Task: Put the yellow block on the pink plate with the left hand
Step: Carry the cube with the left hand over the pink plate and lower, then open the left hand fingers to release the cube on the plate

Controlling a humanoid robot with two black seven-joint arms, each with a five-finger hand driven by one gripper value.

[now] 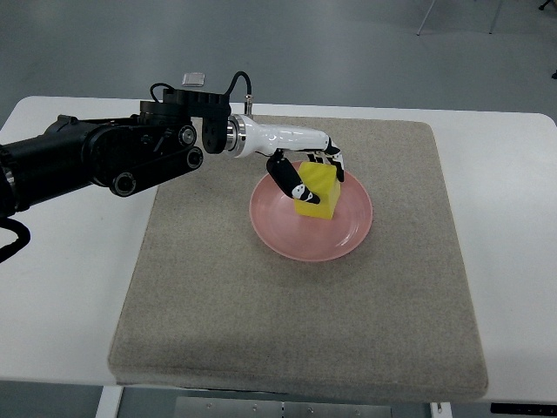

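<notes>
The left robot hand (pixel 312 171) reaches in from the picture's left edge over the grey mat (pixel 296 331) and holds the yellow block (pixel 318 196) — a dark thumb lies against the block's near-left face and the white fingers (pixel 335 163) curl over its far top edge. The grip is closed on the block, not released.

Position of the task's thing: the yellow block sits over the middle of the pink plate (pixel 287 231), within the rim. Whether its underside is fully seated on the plate or held just clear cannot be told from this steep view.

Handling, as a judgement: the block looks rigid and light, with flat faces and plain edges, not fragile. Its surface appears smooth, so a pinch across two opposite faces — as now — seems the sound hold. The plate is shallow and may slide on the mat if pushed sideways.

Markings: no brand, label or legible writing shows on block, plate, mat or white counter (pixel 61 287). A small grey object (pixel 193 78) lies at the counter's far edge; nothing on it can be read.

The right arm does not show.
</notes>
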